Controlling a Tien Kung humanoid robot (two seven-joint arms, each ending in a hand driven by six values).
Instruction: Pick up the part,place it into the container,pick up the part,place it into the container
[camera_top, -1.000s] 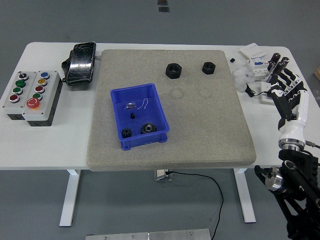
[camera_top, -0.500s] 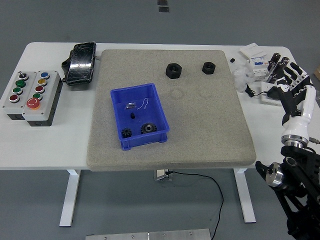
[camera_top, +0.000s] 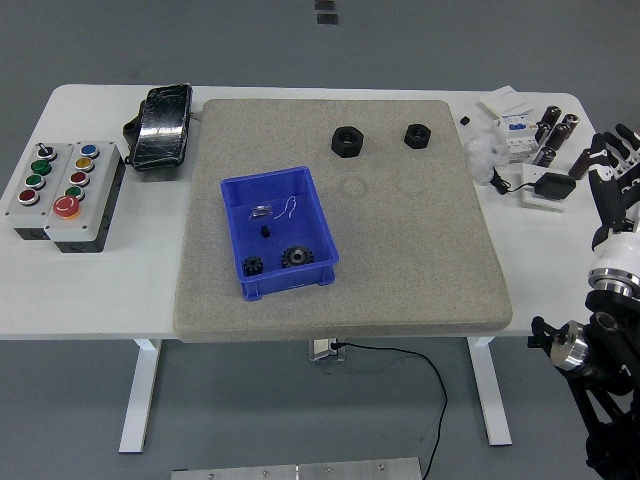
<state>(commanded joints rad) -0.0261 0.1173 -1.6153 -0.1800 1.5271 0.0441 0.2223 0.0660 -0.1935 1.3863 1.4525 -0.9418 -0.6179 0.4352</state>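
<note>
Right hand (camera_top: 615, 170) hangs open and empty off the table's right edge, far from the two black nuts (camera_top: 348, 141) on the mat (camera_top: 420, 260), while the blue bin (camera_top: 280, 232) holds gears.

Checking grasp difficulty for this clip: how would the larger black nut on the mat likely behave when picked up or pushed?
The larger black nut looks rigid and lies flat, so it probably won't roll. Its flat sides should give fingers purchase. The grey mat looks textured, so a push would likely drag rather than slide.

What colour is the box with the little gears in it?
Blue. The box shows clearly in the head view, sitting on the grey mat.
</note>
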